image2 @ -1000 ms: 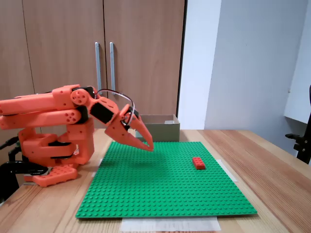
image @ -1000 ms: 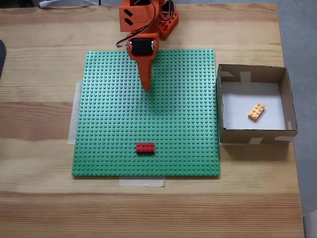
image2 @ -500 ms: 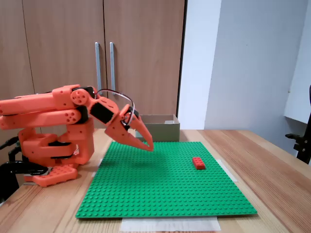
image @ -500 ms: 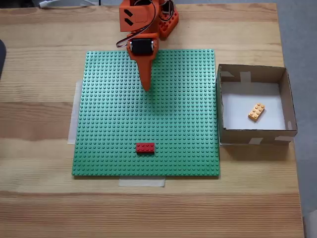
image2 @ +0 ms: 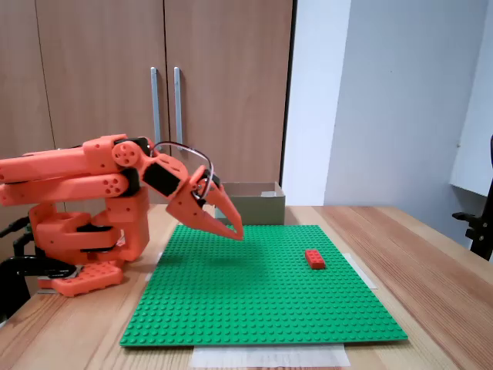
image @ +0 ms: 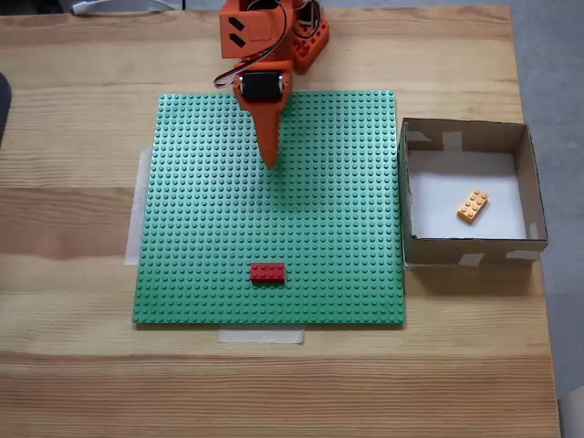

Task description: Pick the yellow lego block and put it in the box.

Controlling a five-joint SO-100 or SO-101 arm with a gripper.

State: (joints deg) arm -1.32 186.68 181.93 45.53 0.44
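The yellow lego block (image: pixel 472 205) lies studs-up inside the box (image: pixel 465 245), long axis diagonal; the gripper (image: pixel 269 162), pinched closed, holds nothing.

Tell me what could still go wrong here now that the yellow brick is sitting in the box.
1. The red brick lies loose on the green baseplate; a low sweep of the arm could knock it.
2. The box stands right at the baseplate's edge, so a swing that way might nudge it and shift the yellow brick.
3. The gripper, shut and empty, hangs close above the studs and could catch on them.
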